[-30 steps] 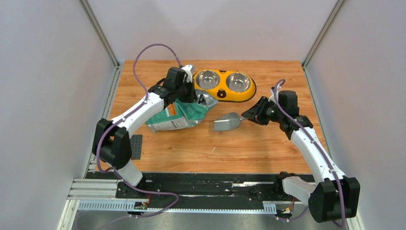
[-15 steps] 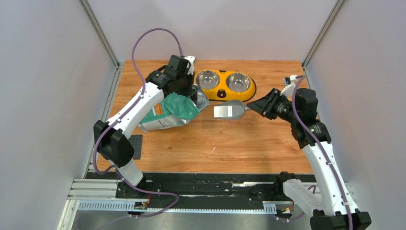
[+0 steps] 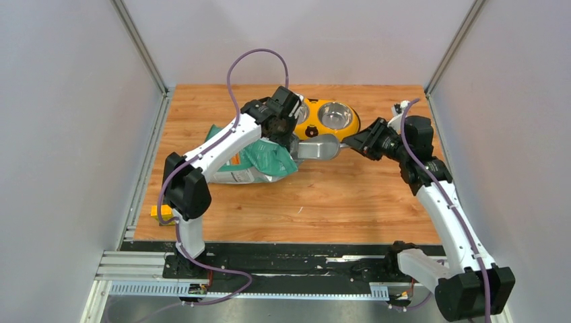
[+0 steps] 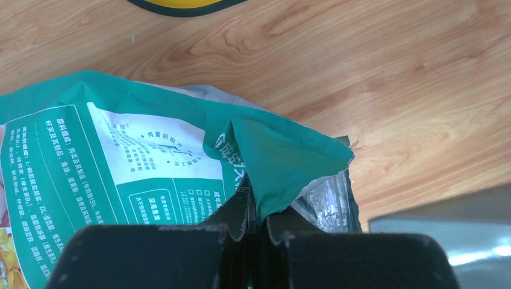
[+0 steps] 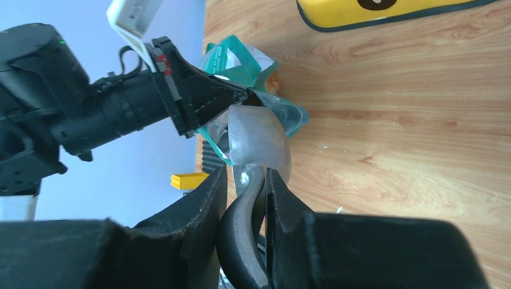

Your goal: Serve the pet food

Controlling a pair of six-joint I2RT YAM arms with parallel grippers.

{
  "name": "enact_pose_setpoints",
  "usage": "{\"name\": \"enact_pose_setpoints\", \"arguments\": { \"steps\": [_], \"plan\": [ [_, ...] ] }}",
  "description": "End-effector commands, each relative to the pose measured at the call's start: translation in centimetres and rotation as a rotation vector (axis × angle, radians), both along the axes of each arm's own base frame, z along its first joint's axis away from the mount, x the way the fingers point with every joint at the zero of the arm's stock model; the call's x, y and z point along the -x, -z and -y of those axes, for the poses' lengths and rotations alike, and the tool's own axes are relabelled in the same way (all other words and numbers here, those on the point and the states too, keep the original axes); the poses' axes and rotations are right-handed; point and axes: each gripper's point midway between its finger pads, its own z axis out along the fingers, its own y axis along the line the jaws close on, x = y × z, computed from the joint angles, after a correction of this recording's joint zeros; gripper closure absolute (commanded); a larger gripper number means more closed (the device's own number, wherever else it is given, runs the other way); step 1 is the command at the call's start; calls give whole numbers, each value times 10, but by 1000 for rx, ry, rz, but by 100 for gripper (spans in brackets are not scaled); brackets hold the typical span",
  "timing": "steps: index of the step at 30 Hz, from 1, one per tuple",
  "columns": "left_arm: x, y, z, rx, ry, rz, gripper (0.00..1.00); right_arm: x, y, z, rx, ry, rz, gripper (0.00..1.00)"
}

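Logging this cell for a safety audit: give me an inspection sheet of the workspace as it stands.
Surface: wooden table, bare grain.
Job's things: pet food not visible; teal pouch lying down, top edge pinched up; grey scoop at its mouth; yellow feeder behind, right bowl looks empty.
Clutter: yellow block at the table's left edge.
Grippers: left gripper shut on the pouch; right gripper shut on the scoop's handle.
Cables: purple cables arch over both arms.
Surroundings: grey walls; metal rail in front.
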Motion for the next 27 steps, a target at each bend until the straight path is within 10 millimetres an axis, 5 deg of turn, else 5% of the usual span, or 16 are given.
{"name": "enact_pose_setpoints", "arguments": {
  "steps": [1,13,27],
  "plan": [
    [-6,-48,38,173,59,90,100,-9,-3,-8,3,-42,66,100],
    [-2,-31,62,248,81,4,100,-28,47,-55,-54,-135,-11,100],
    [-2,-47,66,292,71,21,100,-55,122,-103,5,-96,-42,100]
  ]
}}
